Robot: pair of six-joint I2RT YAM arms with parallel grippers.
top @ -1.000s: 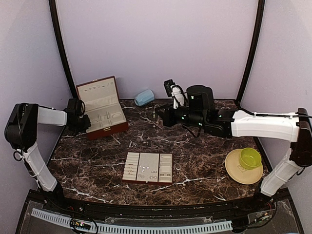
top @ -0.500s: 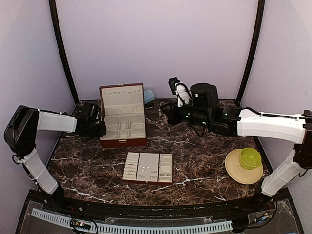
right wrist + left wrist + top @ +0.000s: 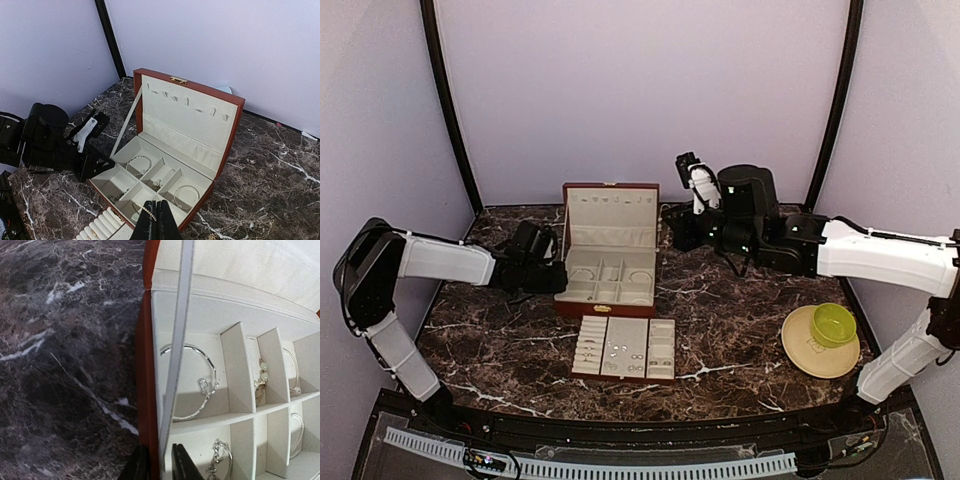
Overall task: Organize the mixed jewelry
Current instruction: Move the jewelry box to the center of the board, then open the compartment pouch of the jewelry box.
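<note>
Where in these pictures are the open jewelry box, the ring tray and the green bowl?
jewelry box (image 3: 610, 222): top external view, on the inside of its raised lid.
ring tray (image 3: 661, 348): top external view, on its right-hand section.
green bowl (image 3: 833, 323): top external view, on its inside.

Red-brown box (image 3: 227, 145) seen open, lid upright, cream compartments w/ bracelets (image 3: 138, 163). Left gripper (image 3: 95, 162) positioned at box's left wall. Right gripper (image 3: 155, 220) fingers pressed together at btm edge, thin chain (image 3: 148, 210) pinched.
</note>
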